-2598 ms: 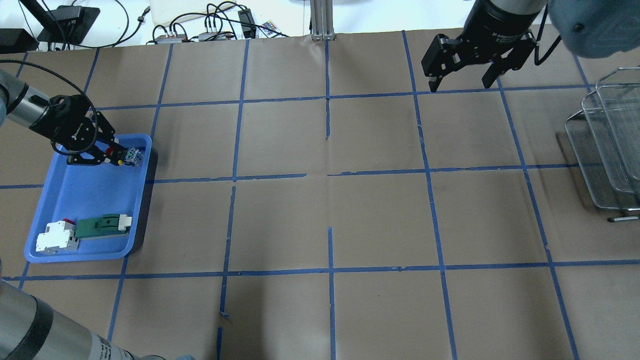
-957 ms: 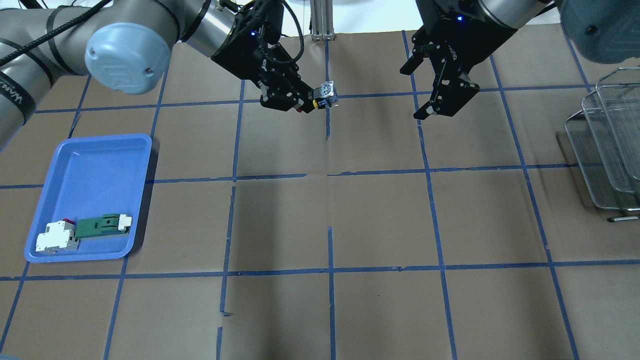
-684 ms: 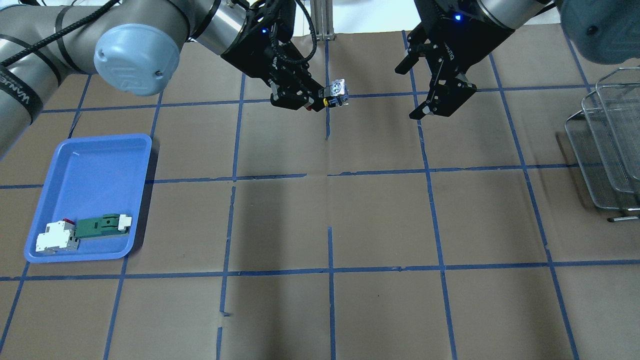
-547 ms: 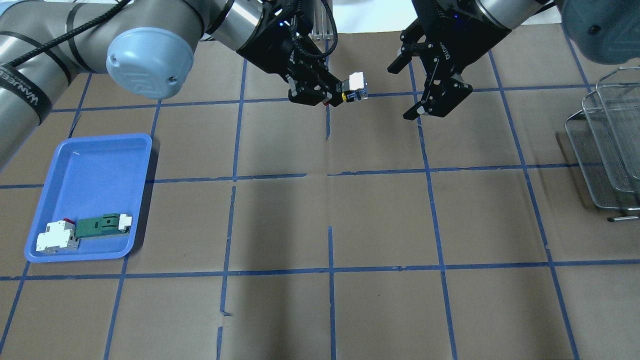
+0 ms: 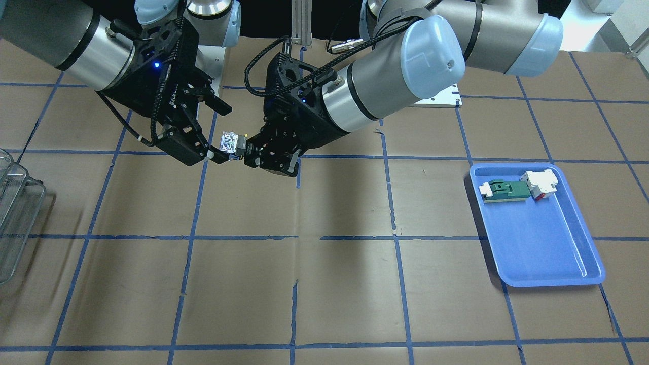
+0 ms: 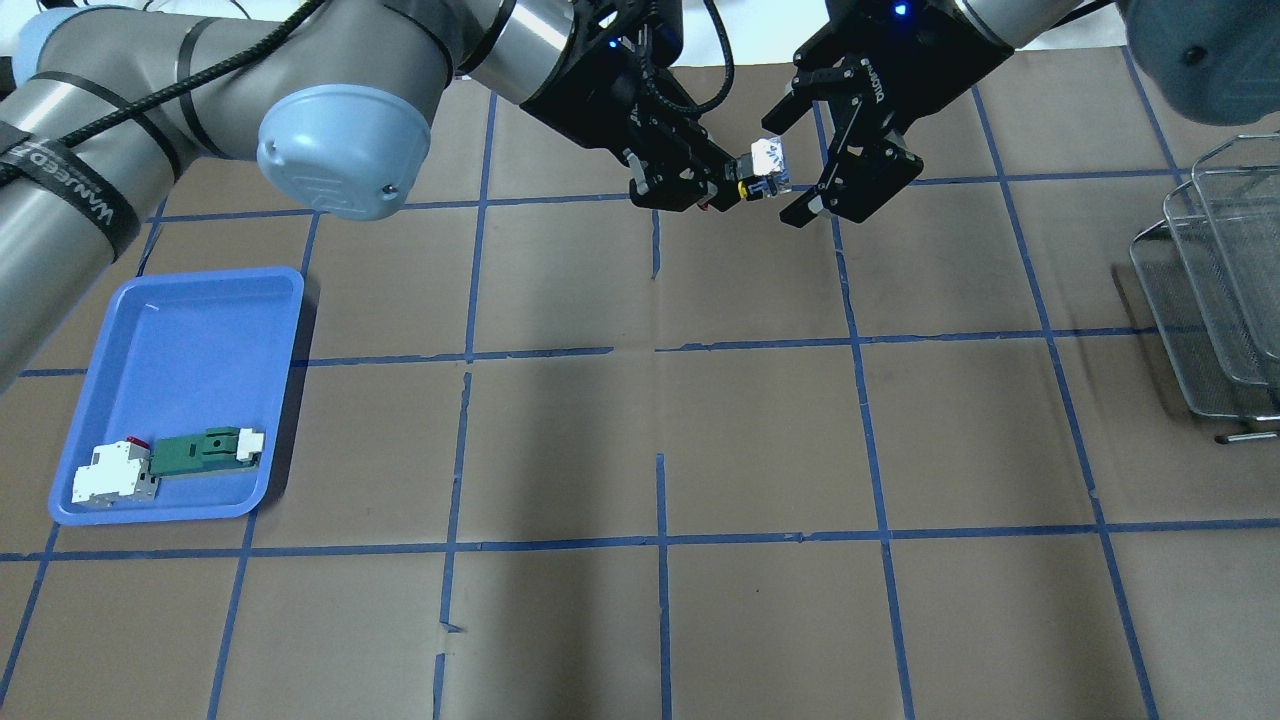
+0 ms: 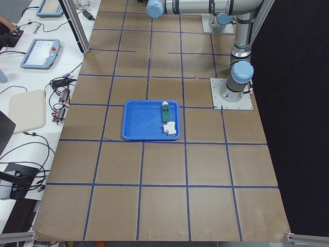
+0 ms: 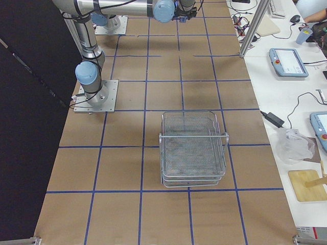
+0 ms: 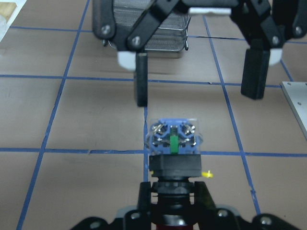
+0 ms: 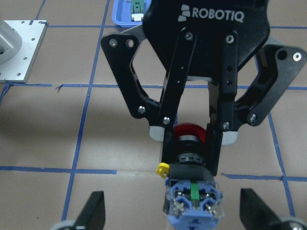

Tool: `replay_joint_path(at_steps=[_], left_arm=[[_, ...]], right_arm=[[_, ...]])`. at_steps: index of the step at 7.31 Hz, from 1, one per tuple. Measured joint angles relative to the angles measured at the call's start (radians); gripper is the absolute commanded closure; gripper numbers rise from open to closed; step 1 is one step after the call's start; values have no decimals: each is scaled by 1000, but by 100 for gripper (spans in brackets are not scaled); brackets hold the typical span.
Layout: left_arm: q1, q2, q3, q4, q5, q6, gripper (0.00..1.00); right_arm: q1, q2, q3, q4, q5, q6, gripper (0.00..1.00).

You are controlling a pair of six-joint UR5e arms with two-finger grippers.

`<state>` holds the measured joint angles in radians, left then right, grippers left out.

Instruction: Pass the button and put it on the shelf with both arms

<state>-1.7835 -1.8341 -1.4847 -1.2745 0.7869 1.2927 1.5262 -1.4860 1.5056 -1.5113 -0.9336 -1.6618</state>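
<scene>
My left gripper [image 6: 726,190] is shut on the black neck of the button [image 6: 766,170] and holds it in the air over the far middle of the table. The red cap [image 10: 189,132] sits between its fingers and the whitish rear block [image 10: 194,202] points at my right gripper [image 6: 785,168]. The right gripper is open, its fingertips level with the rear block on either side, not touching it. In the front view the button [image 5: 230,142] hangs between the left gripper [image 5: 249,154] and the right gripper [image 5: 222,134]. The wire shelf [image 6: 1220,300] stands at the right edge.
A blue tray [image 6: 180,330] at the left holds a white-and-red blocky part [image 6: 110,475] and a flat green-and-white part [image 6: 205,450]. The shelf [image 8: 193,148] stands well away from both grippers. Cables and gear lie beyond the table's far edge.
My left gripper lifted the button out of the blue tray and carried it right and up. My right gripper turned and came left, so its open fingers now flank the rear block.
</scene>
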Motion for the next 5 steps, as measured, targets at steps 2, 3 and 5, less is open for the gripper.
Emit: replay_joint_path(at_steps=[2,3,5], left_arm=[[-12,7,-4,17,-2,-24,100],[-13,13,-5,19,-3,-27,100],[-15,29,-8,19,-14,-33,100]], right_arm=[[0,-7,5,3,1,57,2],[0,-8,6,4,-1,66,7],[0,-9,7,6,-9,77,57]])
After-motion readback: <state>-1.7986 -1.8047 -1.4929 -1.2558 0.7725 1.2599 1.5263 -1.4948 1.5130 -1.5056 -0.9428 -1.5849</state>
